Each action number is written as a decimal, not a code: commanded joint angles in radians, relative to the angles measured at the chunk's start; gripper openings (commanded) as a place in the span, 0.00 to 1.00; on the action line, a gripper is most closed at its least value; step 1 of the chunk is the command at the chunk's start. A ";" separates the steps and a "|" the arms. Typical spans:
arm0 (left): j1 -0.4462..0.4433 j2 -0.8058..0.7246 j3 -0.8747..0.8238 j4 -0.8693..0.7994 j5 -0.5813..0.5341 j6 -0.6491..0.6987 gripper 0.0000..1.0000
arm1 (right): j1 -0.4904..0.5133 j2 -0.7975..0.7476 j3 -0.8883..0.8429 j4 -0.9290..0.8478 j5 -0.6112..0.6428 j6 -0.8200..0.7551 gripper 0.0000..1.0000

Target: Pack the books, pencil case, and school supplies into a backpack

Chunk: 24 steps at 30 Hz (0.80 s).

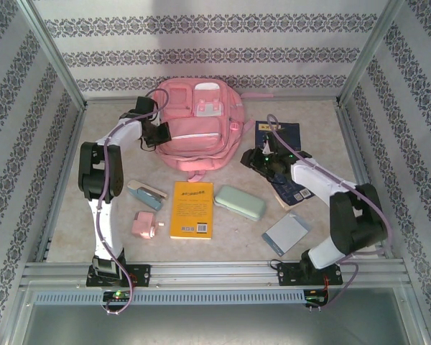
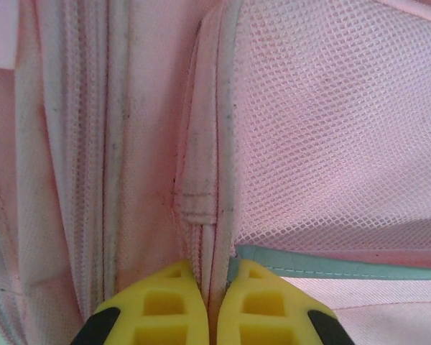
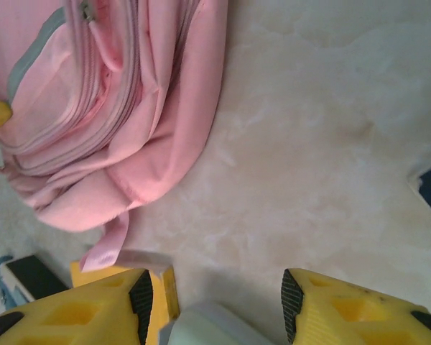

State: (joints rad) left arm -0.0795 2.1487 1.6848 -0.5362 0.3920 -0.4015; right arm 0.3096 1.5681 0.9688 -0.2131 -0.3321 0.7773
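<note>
The pink backpack (image 1: 197, 122) lies at the back of the table. My left gripper (image 1: 159, 132) is at its left side, shut on a pink seam strip of the backpack (image 2: 201, 180) beside the mesh pocket; the yellow fingertips (image 2: 174, 298) pinch the fabric. My right gripper (image 1: 258, 160) hovers open to the right of the backpack (image 3: 108, 108), with nothing between its fingers (image 3: 140, 298). The mint pencil case (image 1: 239, 202) and the yellow book (image 1: 192, 209) lie in front. Navy books (image 1: 278, 134) lie at the right, partly under the right arm.
A pink boxy item (image 1: 144, 225) and a teal piece (image 1: 145, 194) lie at the front left. A grey-blue pad (image 1: 287, 233) lies at the front right. Patterned walls with metal frame posts close in the table on three sides.
</note>
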 commanded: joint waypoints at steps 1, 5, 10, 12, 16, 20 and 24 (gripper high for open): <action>0.015 0.009 0.035 0.035 0.054 -0.050 0.00 | -0.007 0.032 0.046 0.069 0.026 0.053 0.53; 0.021 -0.032 0.059 0.061 0.135 -0.114 0.00 | 0.011 0.058 0.074 0.069 0.005 0.048 0.55; 0.021 -0.097 0.094 0.139 0.239 -0.259 0.00 | 0.004 0.031 0.049 0.061 -0.002 0.047 0.56; 0.021 -0.128 0.095 0.180 0.252 -0.315 0.00 | -0.004 0.025 0.045 0.038 0.009 0.040 0.57; 0.020 -0.189 0.114 0.225 0.267 -0.396 0.00 | -0.026 0.046 0.056 0.006 -0.004 0.047 0.65; 0.018 -0.259 0.101 0.269 0.260 -0.461 0.00 | -0.030 0.103 0.112 -0.011 -0.023 0.058 0.64; 0.001 -0.321 0.073 0.331 0.258 -0.535 0.00 | -0.025 0.195 0.220 -0.056 -0.042 0.067 0.57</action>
State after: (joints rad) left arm -0.0662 1.9331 1.7245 -0.4374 0.6109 -0.8383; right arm 0.2832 1.7130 1.1160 -0.2230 -0.3477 0.8356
